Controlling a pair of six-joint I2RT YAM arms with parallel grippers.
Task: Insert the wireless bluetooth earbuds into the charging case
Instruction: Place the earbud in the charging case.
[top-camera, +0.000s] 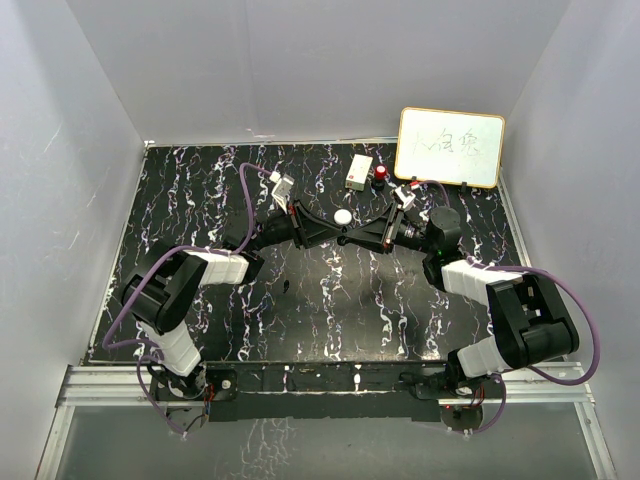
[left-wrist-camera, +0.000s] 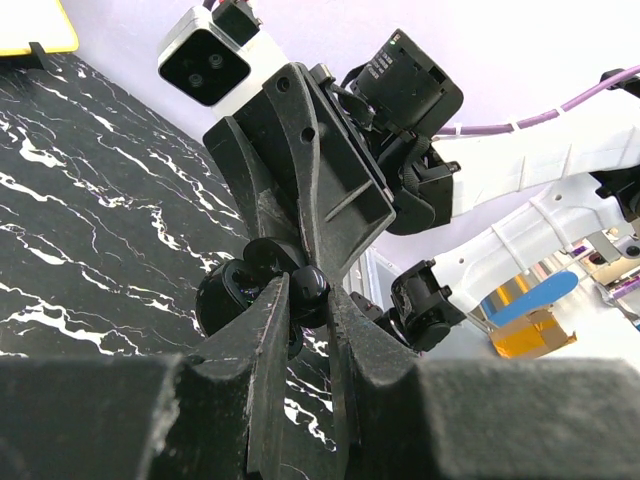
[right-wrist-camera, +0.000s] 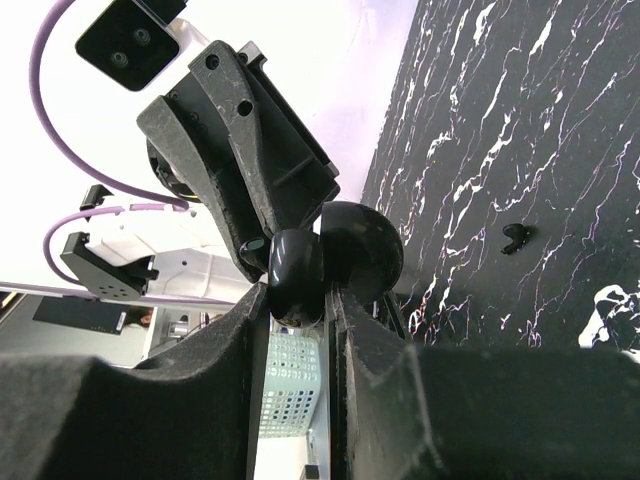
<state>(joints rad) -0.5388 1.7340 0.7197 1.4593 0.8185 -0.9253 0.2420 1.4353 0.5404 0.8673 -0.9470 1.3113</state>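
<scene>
Pinching a black round case (right-wrist-camera: 297, 262) with the right end effector and a small black earbud at it with the left end effector, tip to tip above the counter (top-camera: 330, 320), each closed almost fully. Leaving one tiny black earbud (right-wrist-camera: 515, 238) lying loose on the counter, well apart from the case, over toward the left arm's side and nearer the arm bases than the held case. Cannot tell its long axis or which way its stem points: too small in every view.
</scene>
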